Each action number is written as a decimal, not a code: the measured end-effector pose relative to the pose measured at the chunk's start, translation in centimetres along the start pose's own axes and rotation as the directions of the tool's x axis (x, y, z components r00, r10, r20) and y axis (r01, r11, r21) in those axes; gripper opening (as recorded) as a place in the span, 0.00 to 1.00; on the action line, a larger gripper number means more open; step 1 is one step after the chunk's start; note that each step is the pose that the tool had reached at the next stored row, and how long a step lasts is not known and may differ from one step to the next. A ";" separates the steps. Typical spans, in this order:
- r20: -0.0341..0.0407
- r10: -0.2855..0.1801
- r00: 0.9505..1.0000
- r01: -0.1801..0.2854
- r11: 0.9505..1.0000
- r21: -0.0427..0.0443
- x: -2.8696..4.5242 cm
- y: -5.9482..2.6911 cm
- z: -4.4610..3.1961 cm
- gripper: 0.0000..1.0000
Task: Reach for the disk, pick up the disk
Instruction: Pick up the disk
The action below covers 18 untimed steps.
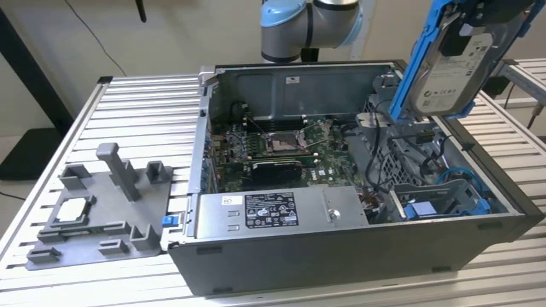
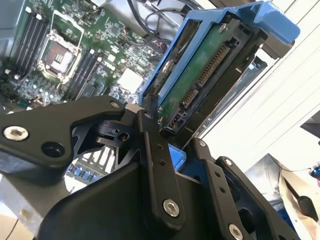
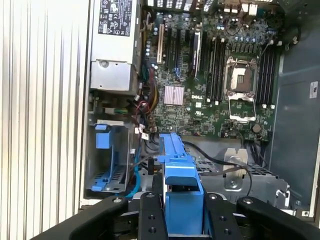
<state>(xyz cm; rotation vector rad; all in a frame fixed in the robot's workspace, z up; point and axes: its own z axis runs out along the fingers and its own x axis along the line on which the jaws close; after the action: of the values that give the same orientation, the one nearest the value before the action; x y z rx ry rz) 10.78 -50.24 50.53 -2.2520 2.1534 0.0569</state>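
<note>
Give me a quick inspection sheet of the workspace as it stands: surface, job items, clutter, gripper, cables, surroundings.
Surface: slatted metal table carrying the open computer case.
Job's things: the disk in its blue bracket is lifted clear above the case, on the exterior view's right.
Clutter: grey fixture holding a small square chip; grey power supply box inside the case.
Grippers: gripper jaws shut on the disk's bracket.
Cables: black leads and a blue cable inside the case.
Surroundings: pale wall behind.
</note>
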 end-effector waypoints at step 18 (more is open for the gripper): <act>0.000 0.001 1.000 -0.001 1.000 -0.007 4.66 0.03 0.61 0.00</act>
<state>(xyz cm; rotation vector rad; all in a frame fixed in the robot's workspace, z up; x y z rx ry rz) 10.95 -54.86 49.71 -2.2548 2.1575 0.0643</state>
